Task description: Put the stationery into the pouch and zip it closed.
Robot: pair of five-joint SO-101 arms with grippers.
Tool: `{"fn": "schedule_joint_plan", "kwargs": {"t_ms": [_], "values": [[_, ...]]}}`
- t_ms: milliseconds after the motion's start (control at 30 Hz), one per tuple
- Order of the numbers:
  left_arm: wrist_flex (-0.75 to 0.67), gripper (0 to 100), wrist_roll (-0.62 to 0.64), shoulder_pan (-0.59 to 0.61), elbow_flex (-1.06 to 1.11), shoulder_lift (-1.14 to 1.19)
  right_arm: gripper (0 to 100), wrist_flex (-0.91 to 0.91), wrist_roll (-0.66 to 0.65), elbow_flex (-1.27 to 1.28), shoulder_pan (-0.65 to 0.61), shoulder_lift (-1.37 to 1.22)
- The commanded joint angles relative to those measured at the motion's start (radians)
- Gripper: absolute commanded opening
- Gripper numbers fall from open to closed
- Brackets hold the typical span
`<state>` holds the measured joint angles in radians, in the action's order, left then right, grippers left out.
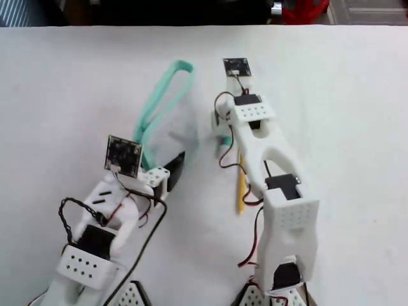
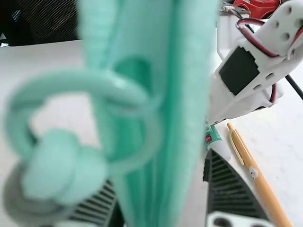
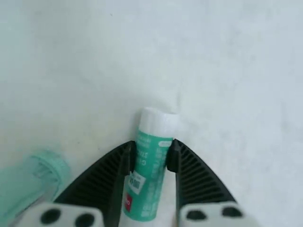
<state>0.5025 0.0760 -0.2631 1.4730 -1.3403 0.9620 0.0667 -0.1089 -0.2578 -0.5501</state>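
Tabletop (image 1: 357, 127), white and flat, carries everything here. The pouch (image 2: 189, 71) is the biggest thing on it: soft, see-through, edged in teal, one rim lifted off the surface. The left gripper (image 1: 173, 167) sits at that rim, and its jaws seem to pinch the rim between them. Being limp, the pouch will likely sag and close its own mouth unless it is held by the stiffer zip edge, so that looks like the right place to grip. The right gripper (image 3: 150, 147) hangs near the pouch on its open side, jaws pressed onto a glue stick (image 3: 155, 124) across its green body, the white cap poking out past the tips. The stick looks light, rigid and smooth, so it could twist or slide in a pinch; a hold at mid-body suits it. An orange-yellow pen (image 1: 241, 188) lies flat, apart from the pouch, partly under the right arm. It is thin, stiff and apt to roll, best taken mid-barrel. Smallest is the round zip pull (image 2: 61, 170), hanging at the pouch's rim.
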Motion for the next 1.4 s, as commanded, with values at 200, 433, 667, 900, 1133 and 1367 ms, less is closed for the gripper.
{"fn": "schedule_joint_plan", "kwargs": {"t_ms": [200,433,667,900,1133,1367], "values": [[-0.023,23,-0.006,0.005,-0.008,0.01,1.8,0.053,0.066,-0.032,0.068,0.01],[-0.023,23,-0.006,0.005,-0.008,0.01,1.8,0.027,0.071,0.06,0.084,0.105],[-0.023,23,-0.006,0.005,-0.008,0.01,1.8,-0.148,0.069,0.304,0.099,0.311],[-0.023,23,-0.006,0.005,-0.008,0.01,1.8,-0.466,0.063,0.715,0.093,0.671],[-0.023,23,-0.006,0.005,-0.008,0.01,1.8,-0.728,-0.028,1.037,0.07,0.96],[-0.023,23,-0.006,-0.01,-0.005,0.01,1.8,-0.753,-0.037,1.076,0.045,0.992]]}}
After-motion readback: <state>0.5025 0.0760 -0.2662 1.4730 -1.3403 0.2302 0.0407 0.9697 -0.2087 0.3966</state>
